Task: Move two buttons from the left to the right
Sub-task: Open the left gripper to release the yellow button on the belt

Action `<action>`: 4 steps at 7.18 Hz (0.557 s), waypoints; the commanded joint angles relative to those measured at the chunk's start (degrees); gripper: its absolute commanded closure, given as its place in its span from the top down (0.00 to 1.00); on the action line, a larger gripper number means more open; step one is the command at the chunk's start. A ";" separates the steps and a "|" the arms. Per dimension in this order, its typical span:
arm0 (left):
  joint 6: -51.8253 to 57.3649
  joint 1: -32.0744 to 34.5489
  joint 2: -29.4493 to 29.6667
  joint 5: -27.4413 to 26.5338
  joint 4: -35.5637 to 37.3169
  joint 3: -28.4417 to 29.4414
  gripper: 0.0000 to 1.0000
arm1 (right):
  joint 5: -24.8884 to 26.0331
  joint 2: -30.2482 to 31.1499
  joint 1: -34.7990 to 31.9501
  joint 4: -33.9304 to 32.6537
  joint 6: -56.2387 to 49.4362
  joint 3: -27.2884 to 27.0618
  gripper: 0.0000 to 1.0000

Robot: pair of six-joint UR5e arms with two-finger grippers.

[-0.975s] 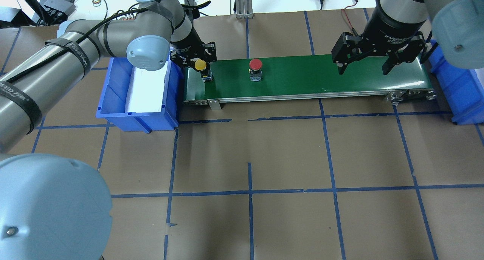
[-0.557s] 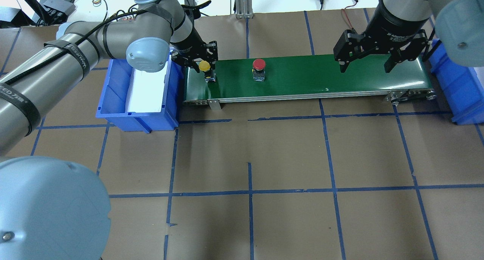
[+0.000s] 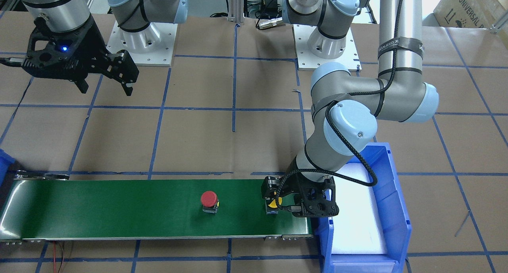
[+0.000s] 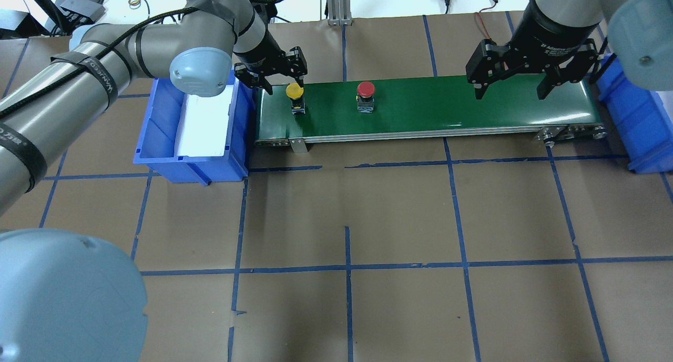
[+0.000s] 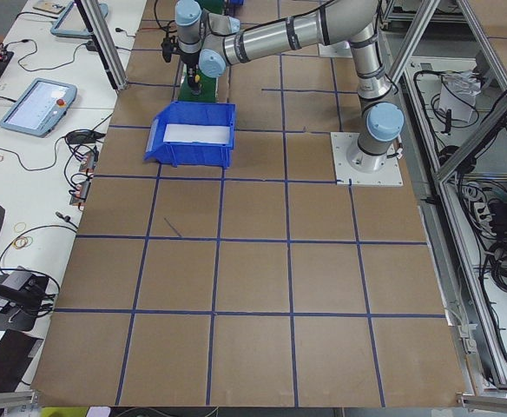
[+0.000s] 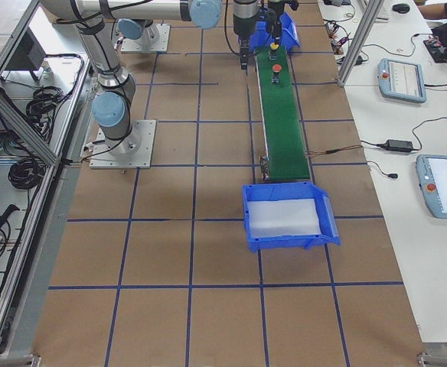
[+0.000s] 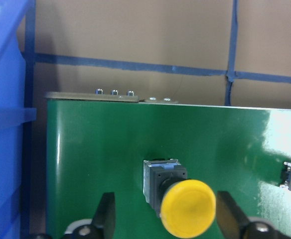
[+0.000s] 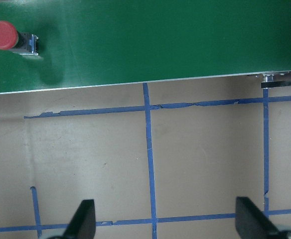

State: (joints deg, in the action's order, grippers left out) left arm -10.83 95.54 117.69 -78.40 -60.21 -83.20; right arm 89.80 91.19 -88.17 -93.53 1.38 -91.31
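Note:
The yellow button (image 4: 295,92) stands upright on the left end of the green conveyor belt (image 4: 447,107). My left gripper (image 4: 285,84) is open just above and behind it. In the left wrist view the yellow button (image 7: 185,206) sits between the spread fingers (image 7: 107,214) without touching them. The red button (image 4: 365,90) stands on the belt to its right, and also shows in the front view (image 3: 209,198) and the right wrist view (image 8: 4,35). My right gripper (image 4: 510,92) is open and empty above the bare table in front of the belt.
A blue bin (image 4: 157,146) with a white liner stands against the belt's left end. Another blue bin (image 4: 644,120) stands at the belt's right end. The brown table (image 4: 347,220) has blue tape lines.
Both buttons have moved a little to the right along the belt. My left gripper has drawn up and back from the yellow button. The right gripper has shifted slightly.

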 commanded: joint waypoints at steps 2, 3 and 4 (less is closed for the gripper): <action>-1.39 -0.09 -5.34 -0.70 -1.74 0.06 0.91 | 0.02 0.04 -0.07 0.10 0.03 -0.01 1.00; -1.48 -0.17 -8.07 -0.78 -6.11 0.06 0.92 | 0.02 0.04 -0.07 0.10 0.03 -0.01 1.00; -1.04 -0.35 -10.62 -1.22 -8.94 -0.55 0.94 | 0.02 0.12 -0.07 0.10 0.03 -0.01 1.00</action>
State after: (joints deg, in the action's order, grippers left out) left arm -12.15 95.36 110.38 -79.21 -65.31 -83.27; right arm 89.82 91.25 -88.24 -93.44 1.41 -91.32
